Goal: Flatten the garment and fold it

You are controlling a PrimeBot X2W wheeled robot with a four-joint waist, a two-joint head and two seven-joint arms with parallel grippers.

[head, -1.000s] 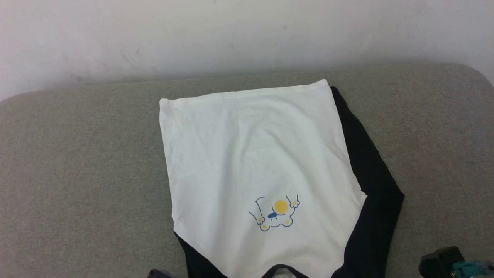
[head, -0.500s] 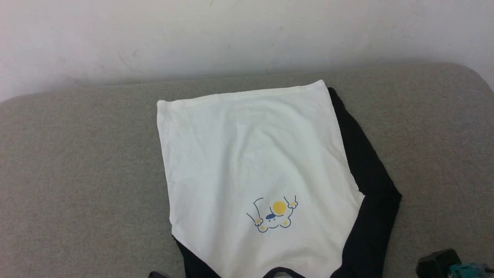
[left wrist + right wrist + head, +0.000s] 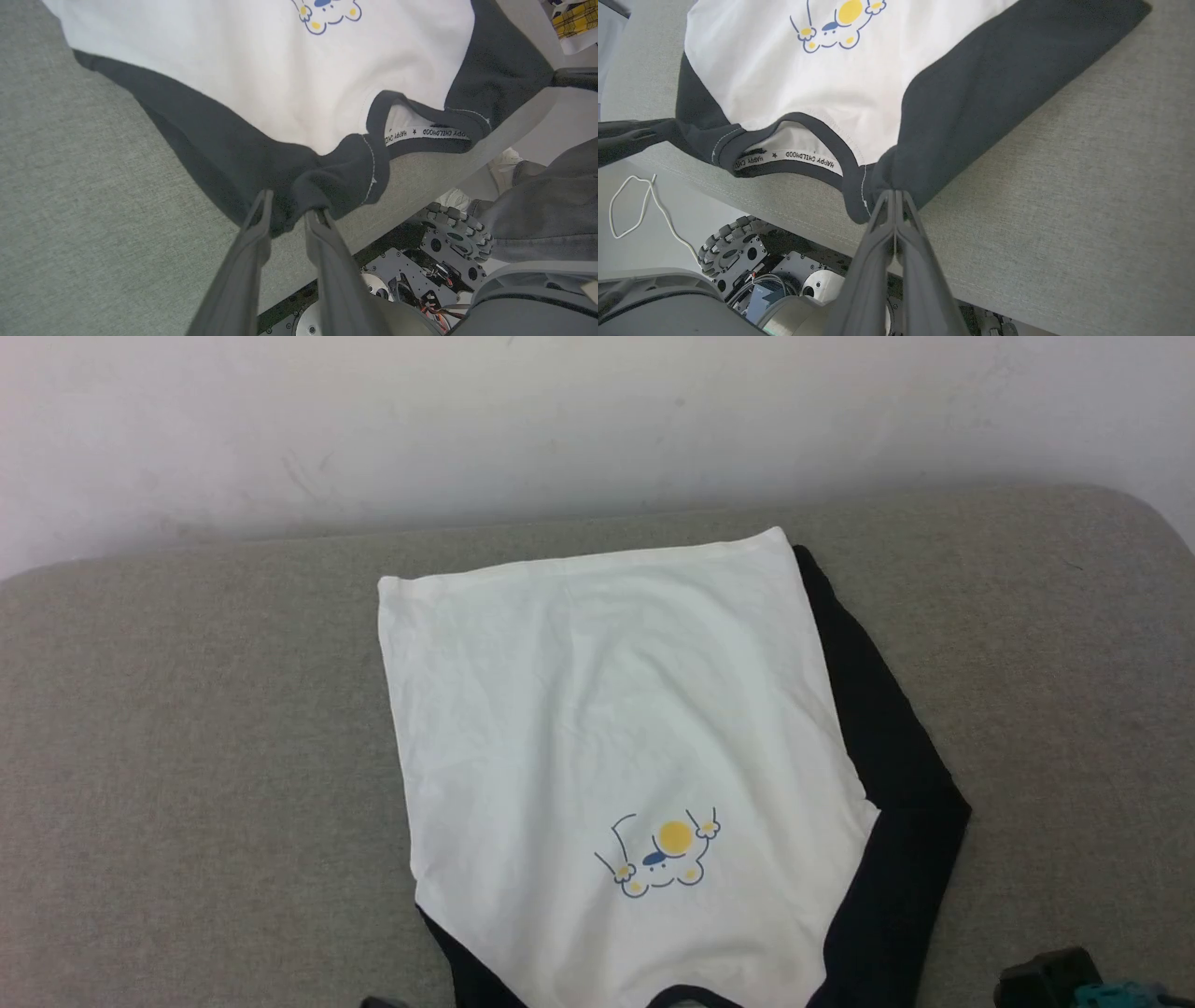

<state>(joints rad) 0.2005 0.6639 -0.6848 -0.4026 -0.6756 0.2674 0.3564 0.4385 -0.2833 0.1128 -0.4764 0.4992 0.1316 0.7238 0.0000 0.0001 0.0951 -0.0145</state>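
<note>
Mostly flat, the garment (image 3: 616, 709) lies faintly creased, white with black sleeves

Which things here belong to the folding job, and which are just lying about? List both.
Job in hand: the garment, pinched at one black shoulder by the right gripper, the left gripper opening at the other; the grey cushion under it.

Lying about: white cord on the floor; yellow plaid cloth.
</note>
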